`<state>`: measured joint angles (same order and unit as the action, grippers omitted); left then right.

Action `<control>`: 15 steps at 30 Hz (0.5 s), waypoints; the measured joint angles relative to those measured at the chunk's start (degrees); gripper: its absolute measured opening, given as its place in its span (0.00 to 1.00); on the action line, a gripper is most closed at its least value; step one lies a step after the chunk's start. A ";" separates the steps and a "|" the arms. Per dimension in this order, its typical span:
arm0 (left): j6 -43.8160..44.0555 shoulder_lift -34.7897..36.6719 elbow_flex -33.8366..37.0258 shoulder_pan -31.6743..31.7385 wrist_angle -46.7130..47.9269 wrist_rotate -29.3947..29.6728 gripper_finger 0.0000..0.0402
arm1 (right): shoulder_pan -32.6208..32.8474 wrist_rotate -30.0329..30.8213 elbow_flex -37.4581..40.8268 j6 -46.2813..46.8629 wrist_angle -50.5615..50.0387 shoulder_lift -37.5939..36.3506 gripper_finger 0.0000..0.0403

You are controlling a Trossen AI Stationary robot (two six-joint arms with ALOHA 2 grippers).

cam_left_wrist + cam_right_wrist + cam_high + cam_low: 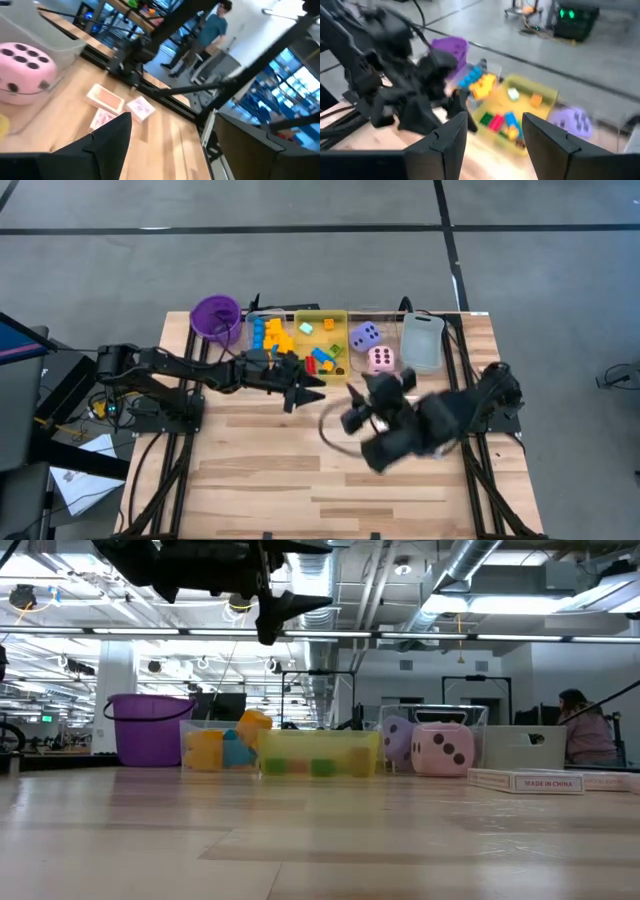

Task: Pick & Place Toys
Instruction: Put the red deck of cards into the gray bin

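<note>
Along the far edge of the light wooden desk (340, 480), a row of containers is sitting: a round purple plastic cup (216, 318), a clear rectangular tray (262, 330) piled with blue and yellow plastic building blocks (268, 336), a yellow rectangular tray (322, 340) holding red, blue, green and orange blocks (322, 360), a second clear tray with a purple die (364, 335) and a pink die (381, 359) showing dark pips, and a grey rectangular tray (423, 340) at the right end.

The left end effector (300, 390) is hovering above the desk just in front of the yellow tray, well clear of the surface in the low view (285, 608). Its fingers are standing partly spread with nothing between them.

The right end effector (352, 412) is hanging over the desk in front of the dice, blurred in the high view. In its wrist view its two dark fingers (451, 134) are standing apart with a clear gap and are gripping nothing, pointing toward the yellow tray and the left arm.

Three small red-patterned cards (122, 105) are lying flat on the desk near its right edge, just beside one another.

A person in a teal top (207, 32) is standing in the room beyond.
</note>
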<state>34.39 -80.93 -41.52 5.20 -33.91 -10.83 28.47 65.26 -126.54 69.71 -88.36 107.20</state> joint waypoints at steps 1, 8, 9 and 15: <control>-0.55 0.00 0.00 -0.56 0.01 0.03 0.69 | 0.61 0.48 1.25 4.06 -1.19 0.42 0.46; -1.00 0.00 0.00 -1.96 0.44 0.27 0.69 | 4.23 -6.53 15.98 31.02 -1.69 5.05 0.40; -0.98 0.00 0.00 -1.95 0.46 0.29 0.69 | 5.00 -8.35 17.81 35.27 -1.43 5.86 0.39; -1.00 0.00 0.00 -1.95 0.46 0.28 0.69 | 9.65 -20.50 22.68 54.57 -1.52 10.67 0.36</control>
<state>33.39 -80.93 -41.52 3.25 -33.45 -10.55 38.13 44.76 -103.86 124.28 -89.87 117.87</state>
